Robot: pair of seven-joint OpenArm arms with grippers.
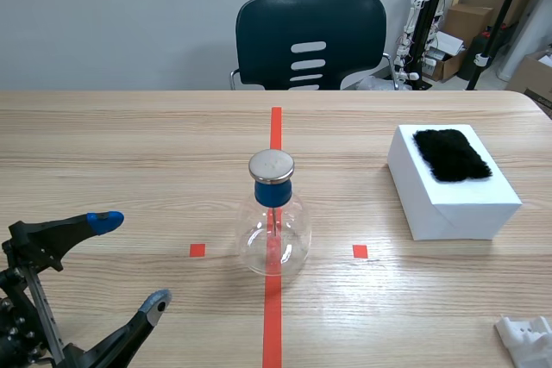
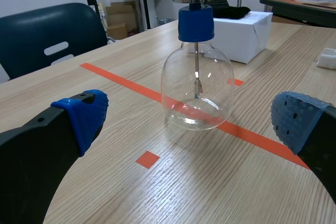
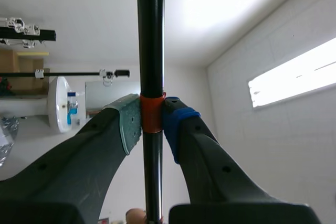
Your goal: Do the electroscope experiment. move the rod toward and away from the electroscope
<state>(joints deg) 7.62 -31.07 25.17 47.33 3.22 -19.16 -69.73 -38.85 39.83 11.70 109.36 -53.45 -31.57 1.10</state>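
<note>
The left gripper (image 1: 131, 263) sits low at the near left corner of the table (image 1: 129, 152). Its 2 fingers are spread wide with nothing between them. In the left wrist view its blue pads (image 2: 86, 114) stand to either side of the electroscope (image 1: 272, 221), which is ahead of the gripper and clear of it.

The electroscope is a clear glass flask (image 2: 197, 90) with a blue stopper (image 1: 272, 191) and a flat metal disc (image 1: 272, 165) on top. A thin metal strip hangs inside from the stopper. It stands upright on the long orange-red tape line at the middle of the table, between 2 small tape squares.

The right gripper (image 3: 152, 124) is clamped on the rod (image 3: 150, 40), a long black stick. The 2 pads press on a band of orange-red tape around it. The rod is held up off the table, with only ceiling and wall behind it in the right wrist view. In the scene view it shows as a dark bar across the upper right, high above the white box (image 1: 453, 196) and well apart from the electroscope.

The box lies to the right of the electroscope with a black furry cloth (image 1: 450, 154) on its top. A dark chair (image 1: 310, 36) stands at the far edge of the table.
</note>
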